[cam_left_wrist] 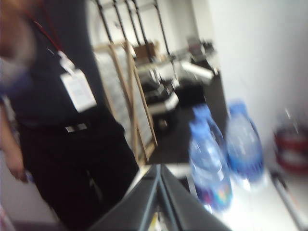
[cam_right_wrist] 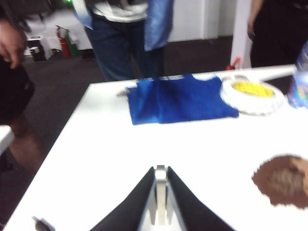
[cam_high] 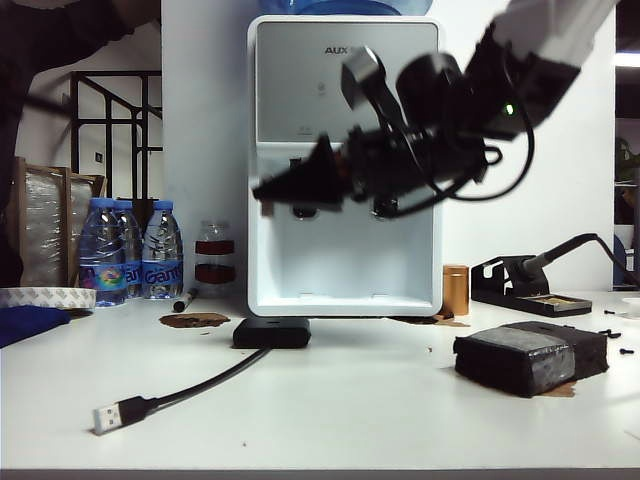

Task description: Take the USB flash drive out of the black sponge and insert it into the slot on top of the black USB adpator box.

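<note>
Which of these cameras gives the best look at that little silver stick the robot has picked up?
The right wrist view. There the USB flash drive stands pinched between the tips of the right gripper, close up and unobstructed. In the exterior view that gripper hangs high before the water dispenser and the drive is only a small blur. The left wrist view misses it entirely.

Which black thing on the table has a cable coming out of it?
The flat black box by the water cooler; its cable ends in a silver plug. The chunky sponge on the right has none.
</note>
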Tool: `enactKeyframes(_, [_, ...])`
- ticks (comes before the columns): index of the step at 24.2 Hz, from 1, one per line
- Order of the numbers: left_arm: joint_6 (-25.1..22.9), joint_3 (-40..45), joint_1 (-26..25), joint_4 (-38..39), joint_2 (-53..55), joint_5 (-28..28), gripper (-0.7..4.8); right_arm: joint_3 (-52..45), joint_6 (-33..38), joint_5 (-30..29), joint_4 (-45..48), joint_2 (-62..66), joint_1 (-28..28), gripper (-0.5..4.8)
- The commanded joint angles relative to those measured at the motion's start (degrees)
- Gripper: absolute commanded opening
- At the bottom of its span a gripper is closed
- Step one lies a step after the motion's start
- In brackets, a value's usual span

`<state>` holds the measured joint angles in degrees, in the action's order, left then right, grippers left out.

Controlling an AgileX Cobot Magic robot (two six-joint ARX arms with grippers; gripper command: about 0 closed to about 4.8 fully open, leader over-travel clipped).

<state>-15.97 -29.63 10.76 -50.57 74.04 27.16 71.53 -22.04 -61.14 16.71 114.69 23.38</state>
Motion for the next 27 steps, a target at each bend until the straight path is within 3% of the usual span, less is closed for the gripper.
enactKeyframes(1, [0.7,-0.1,0.2,4.2,-1.0,-8.9,-0.04,0.2,-1.4,-0.3,0.3,1.2,-0.7,-0.05])
enactKeyframes(6, [8.1,-0.1,1.0,11.4,-0.9,-21.6,-0.04,0.2,-3.2,0.5,0.2,3.0,-0.7,-0.04])
enactKeyframes(11, [9.1,-0.1,1.0,14.8,-0.6,-34.0,-0.04,0.2,-5.0,0.5,0.2,6.9,-0.6,-0.04])
enactKeyframes(14, [8.9,-0.1,1.0,15.4,0.2,-40.8,-0.04,0.4,-9.6,0.5,0.2,7.3,-0.5,-0.04])
enactKeyframes(20, [9.0,-0.1,1.0,15.4,0.3,-46.9,-0.04,2.5,-11.9,0.7,0.5,9.3,-0.5,-0.04])
enactKeyframes(27, [9.0,-0.1,1.0,15.4,0.9,-47.1,-0.04,3.0,-12.3,0.1,2.5,12.1,-0.2,-0.04])
